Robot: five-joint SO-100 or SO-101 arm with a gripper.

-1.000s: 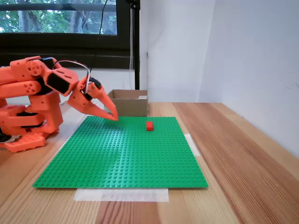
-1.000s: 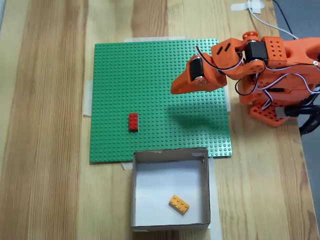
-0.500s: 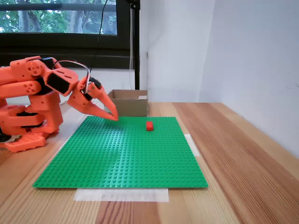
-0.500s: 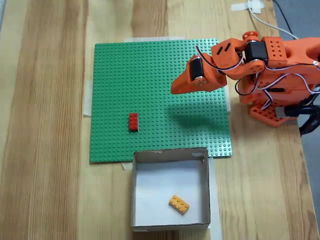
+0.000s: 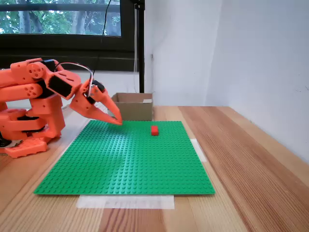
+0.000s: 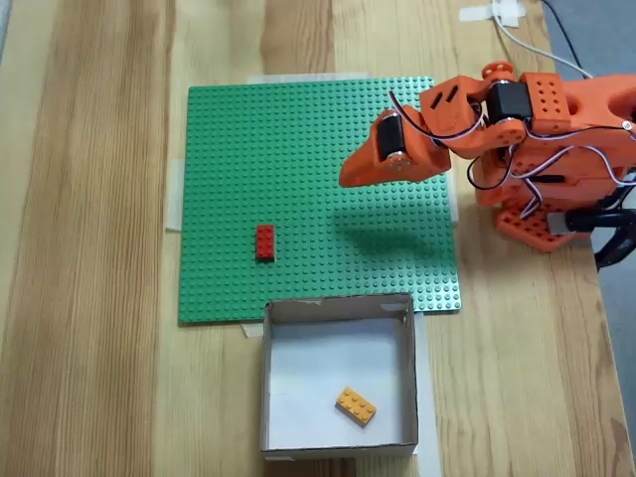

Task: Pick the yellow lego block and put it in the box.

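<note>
nothing shifted over the last second, tool parked in the same spot above the green baseplate, tips pinched together and empty. looks basically done: yellow lego block already lying flat inside the box, nearer its bottom wall in the top-down fixed view. long axis runs diagonal, upper-left to lower-right. red brick untouched.
</note>
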